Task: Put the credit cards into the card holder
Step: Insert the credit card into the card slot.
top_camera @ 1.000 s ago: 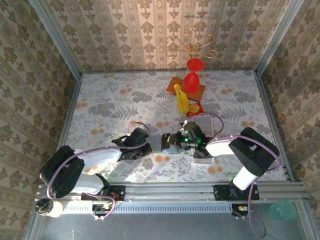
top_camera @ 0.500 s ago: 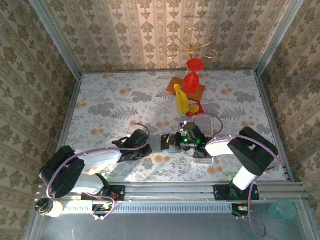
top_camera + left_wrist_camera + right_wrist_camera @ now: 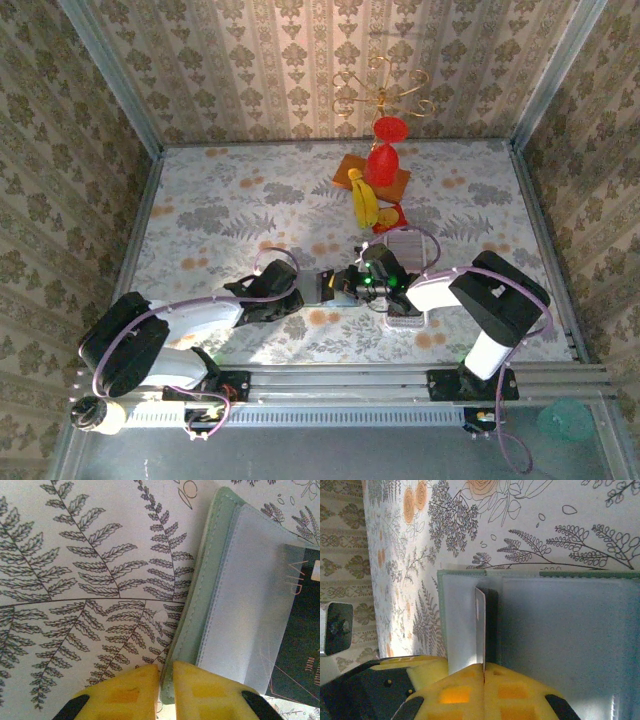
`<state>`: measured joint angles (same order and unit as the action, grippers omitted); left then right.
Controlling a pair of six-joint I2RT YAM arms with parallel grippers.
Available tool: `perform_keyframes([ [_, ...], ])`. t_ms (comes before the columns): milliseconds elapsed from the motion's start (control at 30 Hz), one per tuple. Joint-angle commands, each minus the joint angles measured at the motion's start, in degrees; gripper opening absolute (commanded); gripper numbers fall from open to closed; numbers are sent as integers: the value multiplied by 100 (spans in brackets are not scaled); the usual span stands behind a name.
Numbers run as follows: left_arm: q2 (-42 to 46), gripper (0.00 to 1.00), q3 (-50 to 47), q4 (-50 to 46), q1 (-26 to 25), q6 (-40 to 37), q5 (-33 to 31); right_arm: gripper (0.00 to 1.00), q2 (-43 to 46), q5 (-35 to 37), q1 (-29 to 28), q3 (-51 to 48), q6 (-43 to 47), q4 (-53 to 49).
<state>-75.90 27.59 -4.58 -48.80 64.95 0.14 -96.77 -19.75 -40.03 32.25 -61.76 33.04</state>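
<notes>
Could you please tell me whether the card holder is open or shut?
Open: the card holder shows clear inner sleeves facing up; the left hand pinches its green edge.

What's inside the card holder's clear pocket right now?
A dark card sits partly inside the holder's frosted pocket; its tucked edge shows only as a blur, and anything deeper is hidden.

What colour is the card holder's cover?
Sage green; the card holder shows best in left wrist view.
</notes>
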Motion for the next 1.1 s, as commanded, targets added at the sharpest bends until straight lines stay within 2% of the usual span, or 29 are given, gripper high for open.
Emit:
perform_keyframes([
  [0, -70, 16, -91, -68, -69, 88, 8, 0, -238, -252, -79, 203, 34, -129],
  [67, -65, 16, -64, -93, -64, 80, 3, 2, -272, -273, -83, 311, 73, -293],
  [333, -54, 16, -52, -88, -69, 63, 14, 41, 59, 91, -84, 496, 444, -1175],
  [600, -83, 16, -52, -52, -66, 55, 25, 53, 368, 462, -84, 719, 930, -2119],
  [667, -100, 16, -35, -45, -63, 53, 22, 51, 386, 455, -84, 747, 968, -2155],
  [867, -116, 16, -35, 0, -62, 64, 30, 36, 194, 343, -92, 900, 1016, -2241],
  [1067, -134, 16, 0, -8, -59, 53, 32, 34, -38, 170, -158, 1143, 1127, -2290],
])
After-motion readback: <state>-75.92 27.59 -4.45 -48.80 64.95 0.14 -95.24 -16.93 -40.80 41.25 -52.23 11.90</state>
